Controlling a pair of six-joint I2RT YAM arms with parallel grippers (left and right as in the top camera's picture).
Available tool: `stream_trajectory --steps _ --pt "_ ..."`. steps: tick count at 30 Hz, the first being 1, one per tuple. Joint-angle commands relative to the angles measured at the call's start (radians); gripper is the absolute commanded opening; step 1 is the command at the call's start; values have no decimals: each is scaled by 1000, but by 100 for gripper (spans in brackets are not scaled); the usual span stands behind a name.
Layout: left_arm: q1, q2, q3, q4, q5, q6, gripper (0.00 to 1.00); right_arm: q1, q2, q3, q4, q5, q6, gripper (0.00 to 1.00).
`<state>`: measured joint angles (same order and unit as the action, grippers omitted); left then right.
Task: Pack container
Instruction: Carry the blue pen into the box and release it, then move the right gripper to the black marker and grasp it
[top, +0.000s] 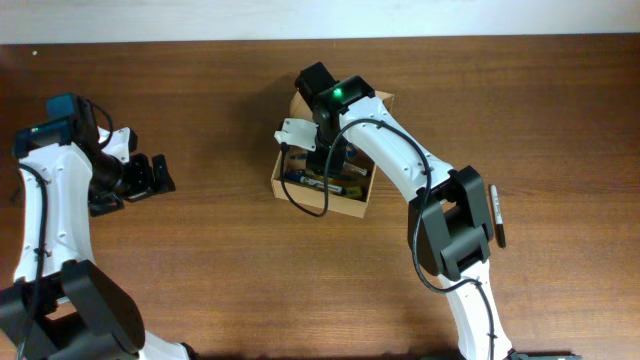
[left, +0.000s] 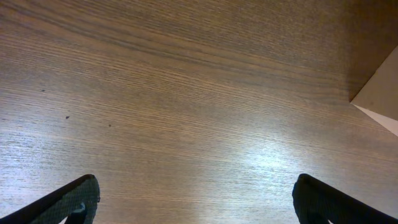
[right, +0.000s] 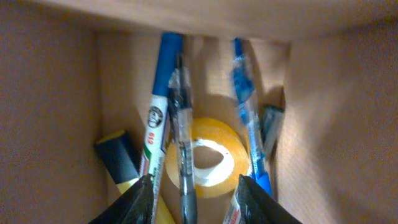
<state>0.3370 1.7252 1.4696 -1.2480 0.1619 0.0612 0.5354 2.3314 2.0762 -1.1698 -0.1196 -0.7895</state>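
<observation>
Topmost under the overhead camera is the right arm (top: 395, 150), its wrist sunk into the open container (top: 352, 206), which sits mid-table. 1 black pen (top: 496, 215) lies on the wood well to the right of the container, just beside that arm's elbow link. If the arm swings as it lifts, I judge it could sweep this pen away. The left gripper (top: 158, 175) hangs well to the left of the container.

From the left wrist, 2 dark fingertips (left: 68, 202) stand wide apart over bare wood with nothing between them. 1 tan corner (left: 382, 93) at the right edge is probably the container's.

From the right wrist, the right gripper (right: 196, 205) is inside the container, its 2 fingers spread and holding nothing. Counted in there:
- 1 blue-capped marker (right: 158, 93)
- 1 clear pen (right: 182, 130), running between the fingers
- 1 blue pen (right: 245, 106)
- 1 yellow tape roll (right: 208, 155)
- 1 dark-capped yellow stick (right: 118, 155)
- 1 dark piece (right: 271, 124) by the right wall, which I cannot identify

The load is crowded. A careless withdrawal might snag the clear pen and tip it out. Closing now would likely pinch that pen against the roll.
</observation>
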Motion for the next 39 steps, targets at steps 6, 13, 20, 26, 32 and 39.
stream_trajectory --steps 6,13,20,26,32,39 --pt "3 -19 -6 0 14 19 100 -17 -213 2 3 74 87 45" --pt "3 -19 -6 0 14 19 100 -138 -482 2 47 79 218 53" --pt "3 -19 -6 0 14 19 100 -364 -593 1 38 76 421 52" --pt "3 -19 -6 0 14 19 100 -527 -541 -98 -38 77 544 53" --pt "3 -19 -6 0 14 19 100 -645 -497 -357 23 107 544 54" --pt "3 -19 -6 0 14 19 100 -771 -470 -569 99 106 564 54"
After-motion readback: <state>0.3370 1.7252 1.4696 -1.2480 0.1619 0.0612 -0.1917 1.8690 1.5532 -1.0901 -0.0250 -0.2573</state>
